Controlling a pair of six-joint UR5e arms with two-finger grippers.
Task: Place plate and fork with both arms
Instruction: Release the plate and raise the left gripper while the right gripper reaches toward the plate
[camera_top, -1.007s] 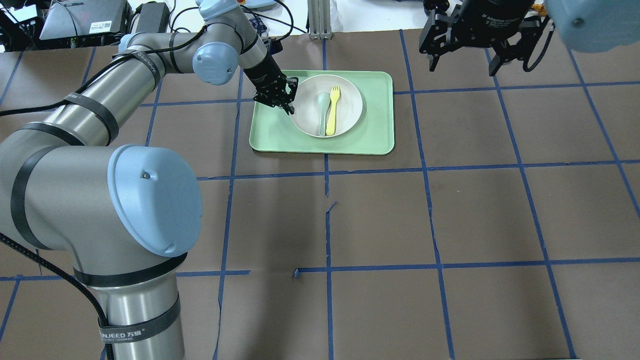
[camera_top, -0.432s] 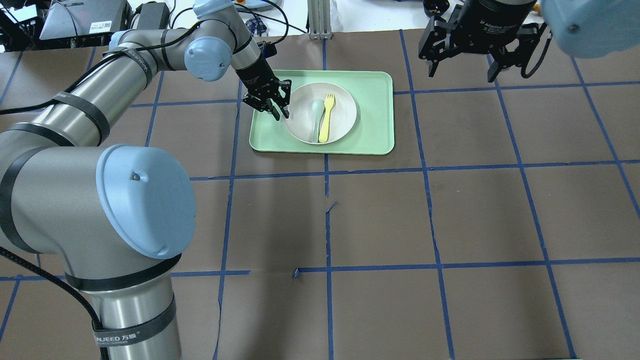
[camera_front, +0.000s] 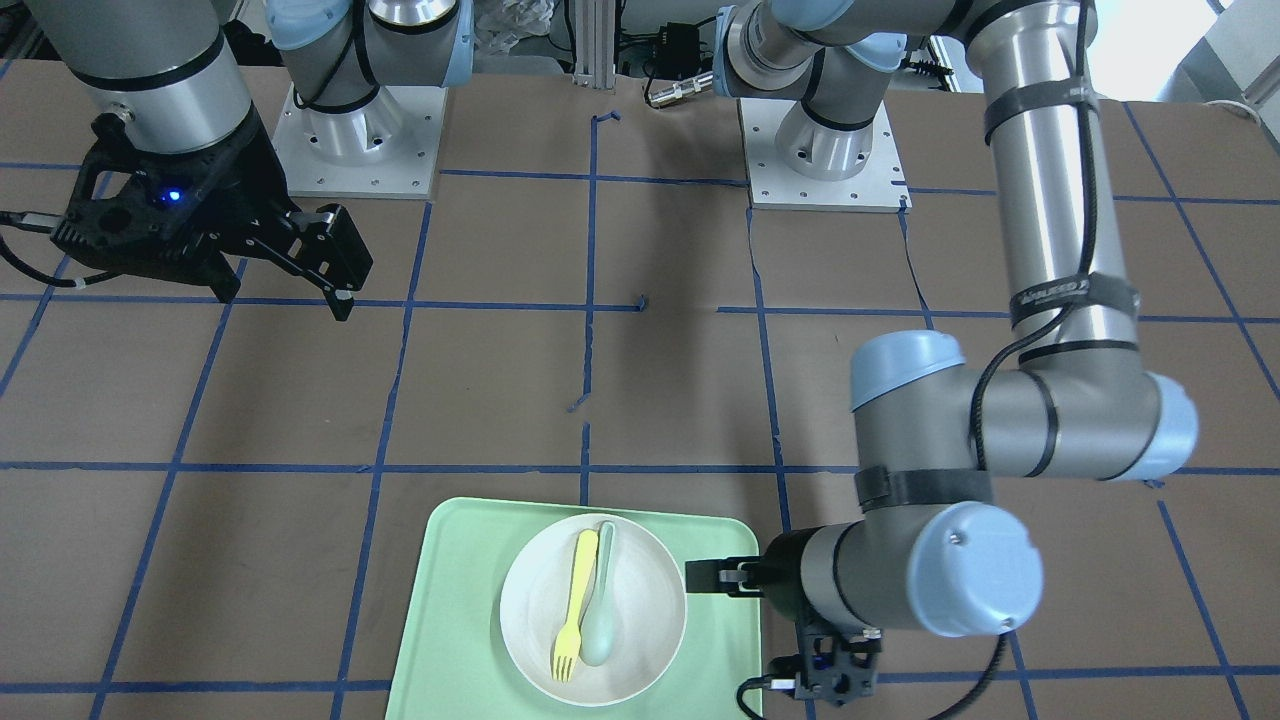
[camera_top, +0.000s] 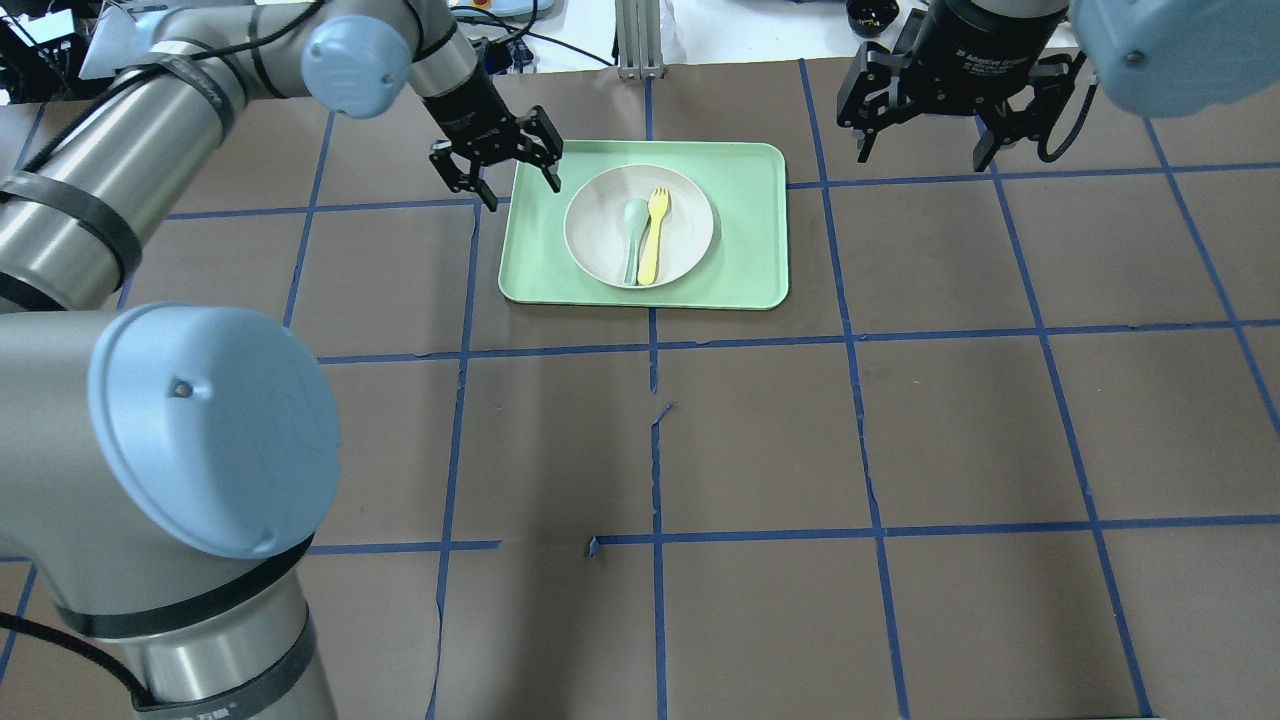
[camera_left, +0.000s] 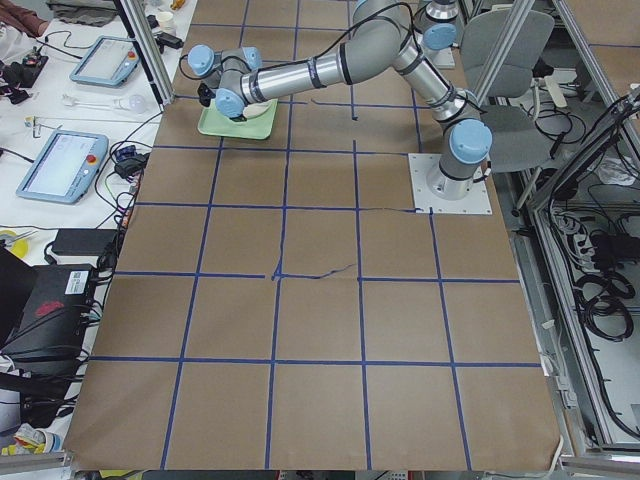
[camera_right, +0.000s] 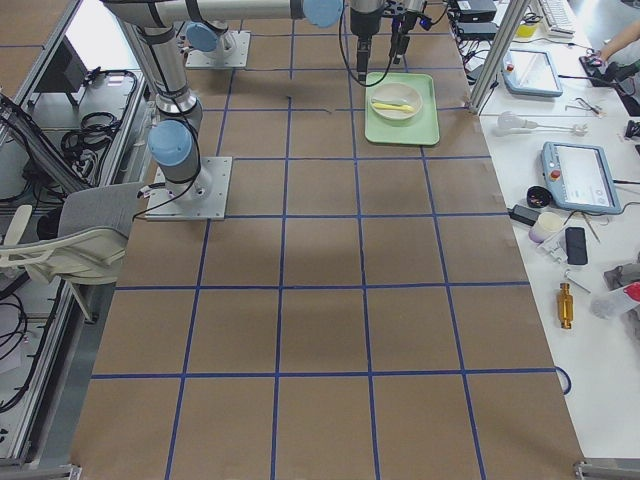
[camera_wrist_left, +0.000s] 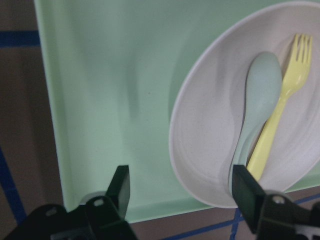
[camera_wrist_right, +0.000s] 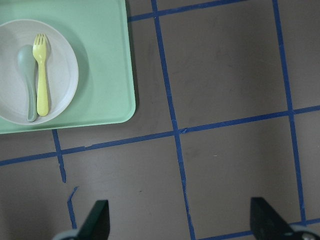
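Left arm (camera_top: 150, 110): drawn back off the plate's rim since a second ago. It is now held over the tray's far-left corner, its jaws spread apart with nothing in them.
Right arm (camera_top: 1160, 50): held above the desk (camera_top: 900, 430), well to the right of the tray. Its jaws are wide apart and empty.
Tray (camera_top: 750, 230): mint-green, flat on the desk, with the plate carried in its middle.
Plate (camera_top: 600, 235): let go and lying flat on the tray.
Fork (camera_top: 655, 225): on the plate, tines pointed away from the robot. It is judged to be the next pick. The handle is best approached from the right, with the jaws narrowed first and lowered straight, so the plate is not nudged.
Spoon (camera_top: 632, 225): just beside the fork. Whether the handles touch cannot be settled.
Hidden: the plate is cut off in the left wrist view.
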